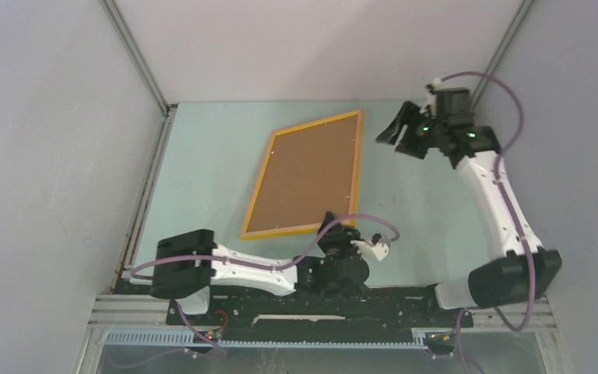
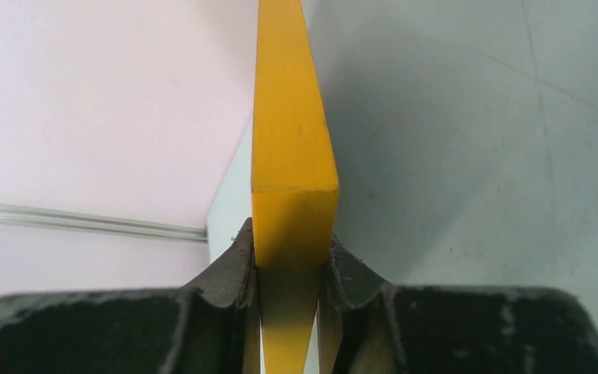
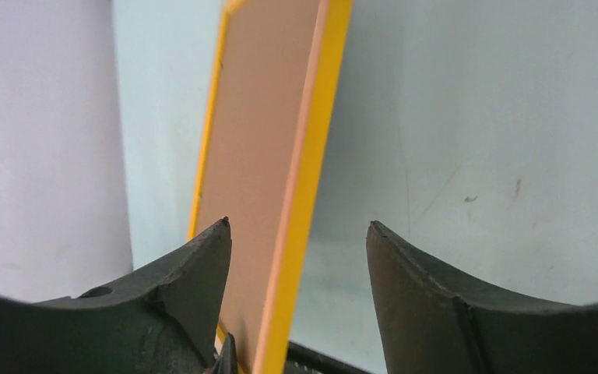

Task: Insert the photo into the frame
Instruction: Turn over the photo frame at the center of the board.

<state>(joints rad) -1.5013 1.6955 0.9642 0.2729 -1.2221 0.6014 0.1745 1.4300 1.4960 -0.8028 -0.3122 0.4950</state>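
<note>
from above you see the frame (image 1: pixel 280 231) held back up above the table (image 1: pixel 202 171), brown backing board (image 1: pixel 307 167) showing, with your left gripper (image 1: pixel 332 226) at its near right corner. only the left wrist view shows the grip: both fingers (image 2: pixel 237 261) pressed on the yellow rim. your right gripper (image 1: pixel 399 136) hangs near the far right corner, jaws spread wide, holding nothing. its wrist view looks along the frame's edge.

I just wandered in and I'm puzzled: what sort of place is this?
Probably a robotics lab test cell: plain walls box in a pale green table, and a left arm and right arm, bolted at its near edge, work on a frame.
</note>
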